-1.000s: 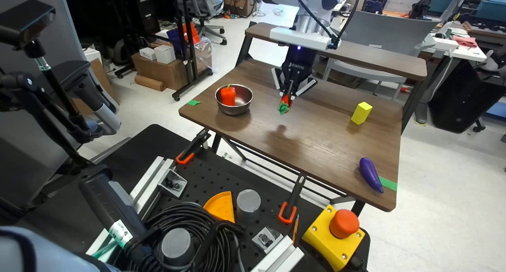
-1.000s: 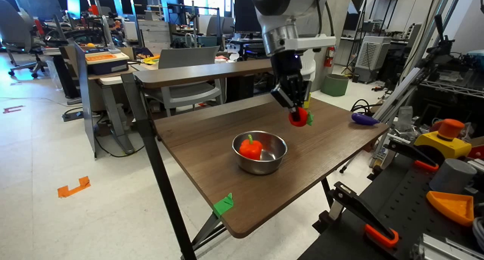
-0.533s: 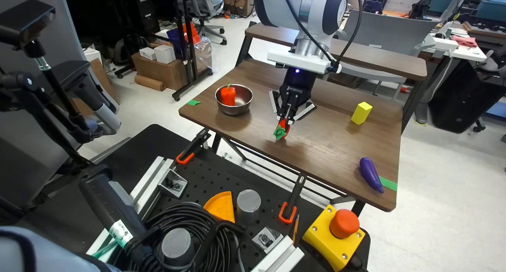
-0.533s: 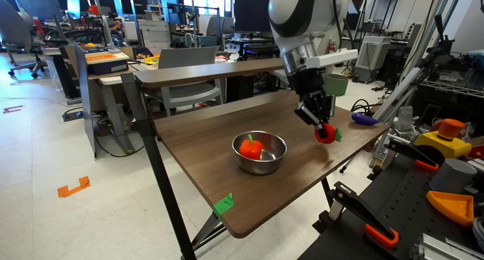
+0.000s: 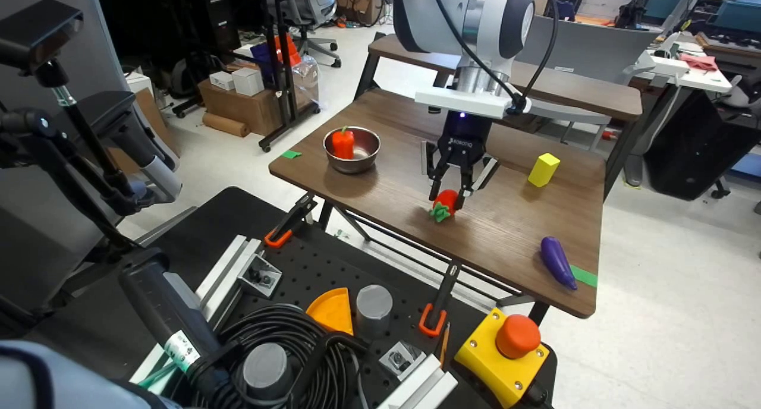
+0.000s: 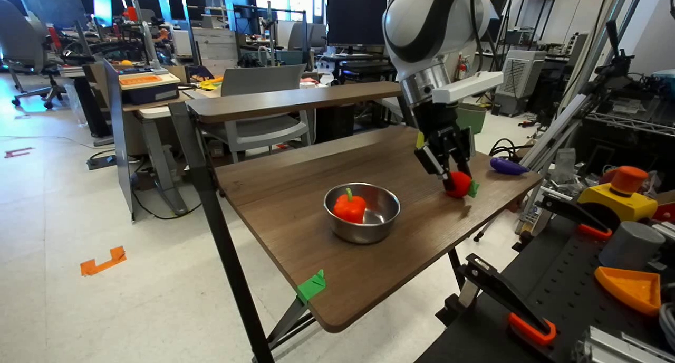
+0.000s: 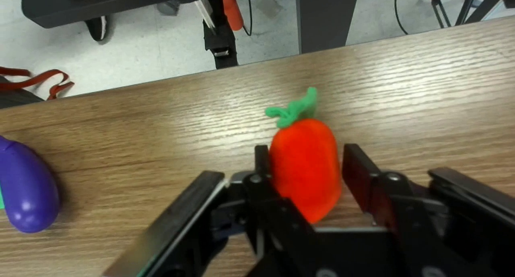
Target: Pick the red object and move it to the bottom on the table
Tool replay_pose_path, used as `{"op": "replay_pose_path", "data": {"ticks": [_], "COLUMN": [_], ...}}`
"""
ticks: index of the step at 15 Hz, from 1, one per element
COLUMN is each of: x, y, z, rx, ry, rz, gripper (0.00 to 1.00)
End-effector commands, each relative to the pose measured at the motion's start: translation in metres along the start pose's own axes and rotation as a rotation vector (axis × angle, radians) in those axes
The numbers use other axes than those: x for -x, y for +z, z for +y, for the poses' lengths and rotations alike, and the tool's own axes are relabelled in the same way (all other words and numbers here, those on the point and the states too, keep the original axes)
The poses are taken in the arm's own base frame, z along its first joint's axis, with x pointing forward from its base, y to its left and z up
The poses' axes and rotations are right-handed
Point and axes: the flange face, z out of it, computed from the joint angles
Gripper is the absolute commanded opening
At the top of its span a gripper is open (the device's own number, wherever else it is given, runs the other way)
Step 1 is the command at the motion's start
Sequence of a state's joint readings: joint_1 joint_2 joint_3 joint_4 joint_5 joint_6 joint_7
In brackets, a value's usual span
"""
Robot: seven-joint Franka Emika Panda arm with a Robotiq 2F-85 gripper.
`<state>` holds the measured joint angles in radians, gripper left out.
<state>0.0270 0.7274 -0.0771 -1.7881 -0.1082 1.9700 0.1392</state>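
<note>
locate the red object (image 7: pixel 305 170) on the table (image 5: pixel 493 230), near the long edge facing the black perforated board (image 5: pixel 333 263); note the green leafy top (image 7: pixel 295 110) directed toward that edge. find the gripper (image 5: pixel 446 201) directly above, pointing down. read the fingers (image 7: pixel 358 176) as parted, astride the red object and spread wider than its body. in the wrist view, observe a clear gap on one side and almost none on the other; contact there: not possible to tell. hold on the red object: none apparent.

for reference, see also on the table: yellow block (image 5: pixel 544 170), purple eggplant (image 5: pixel 557 263) beside green tape (image 5: pixel 584 276), and silver bowl (image 6: pixel 364 235) with red pepper (image 6: pixel 349 209) inside.
</note>
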Motion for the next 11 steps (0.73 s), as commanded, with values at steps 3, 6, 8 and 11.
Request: {"op": "replay_pose_path", "data": {"ticks": [3,6,8,11], "x": [0.029,0.068,0.041,0.065], "y": [-0.038,-0.09,-0.078,-0.098], "z": [-0.008,-0.011,-0.012,-0.009], "rx": [-0.011,-0.056,-0.037,-0.044], "ry": [-0.036,-0.027,-0.027,-0.029], "rz": [0.027,0.155,0.113,0.145], "gripper": [0.96,1.0,1.0,1.0]}}
